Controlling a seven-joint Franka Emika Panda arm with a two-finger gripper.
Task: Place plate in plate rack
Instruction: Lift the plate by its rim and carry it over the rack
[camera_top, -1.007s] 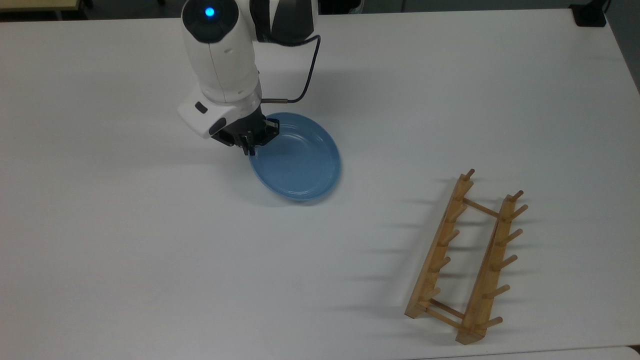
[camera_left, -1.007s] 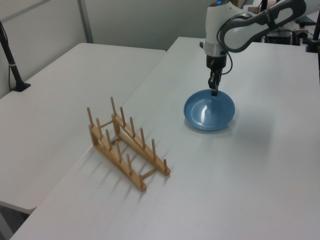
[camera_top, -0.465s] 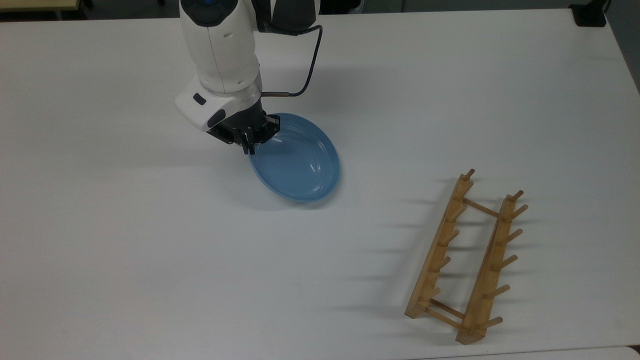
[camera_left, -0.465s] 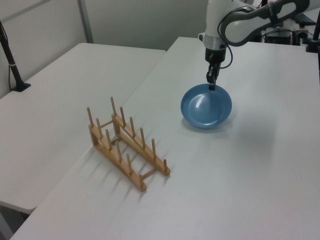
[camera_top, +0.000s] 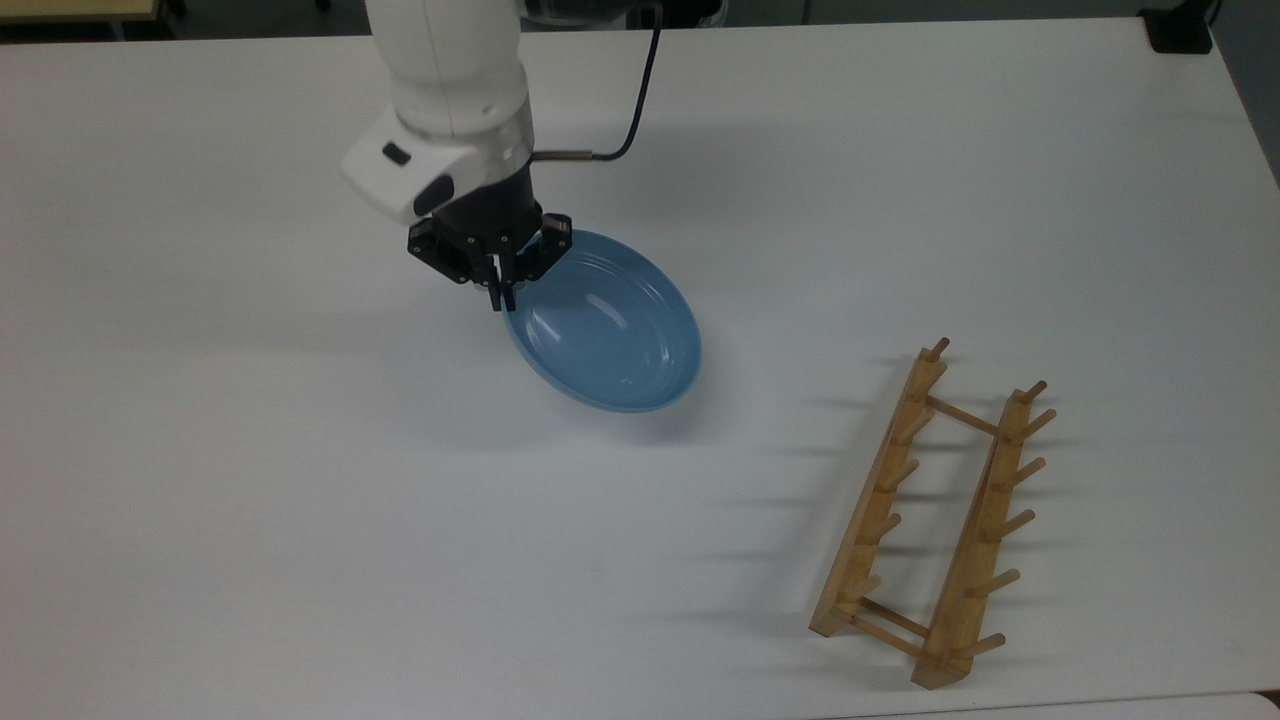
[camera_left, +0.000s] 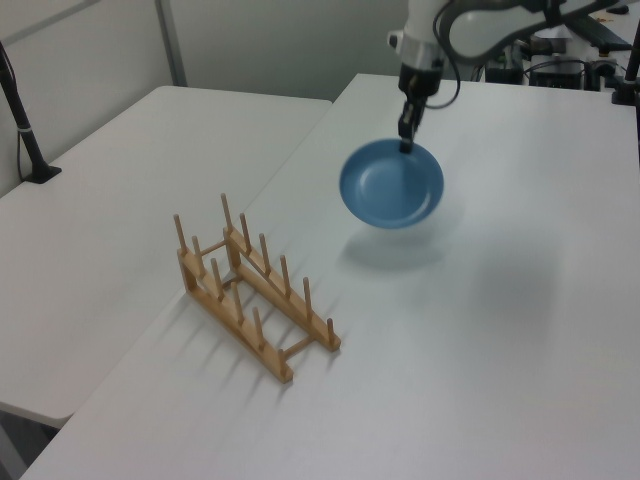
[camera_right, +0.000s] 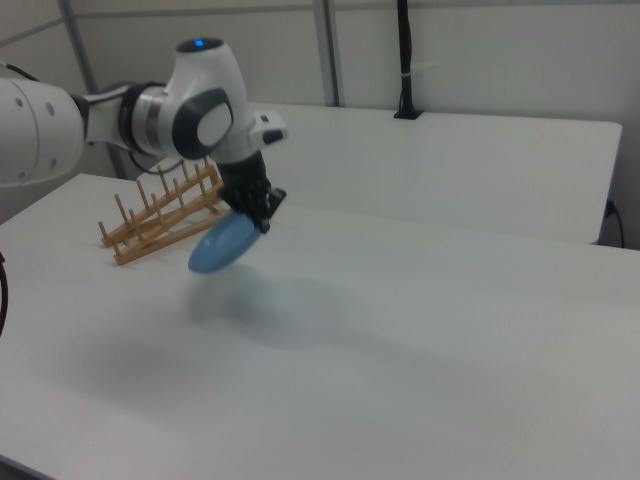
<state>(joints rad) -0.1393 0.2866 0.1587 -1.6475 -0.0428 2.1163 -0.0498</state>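
Gripper (camera_top: 500, 290) clamped on the rim of the plate (camera_top: 608, 330), tilted, clear of the table (camera_top: 300, 500); rack (camera_top: 925, 520) well apart, toward the top view's lower right.

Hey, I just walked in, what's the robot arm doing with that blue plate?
The gripper is shut on the rim of the plate and holds it tilted in the air above the white table, with its shadow on the tabletop below. The plate rack stands apart from it, with no plate between its pegs. So the plate is picked up but not yet placed in the rack.
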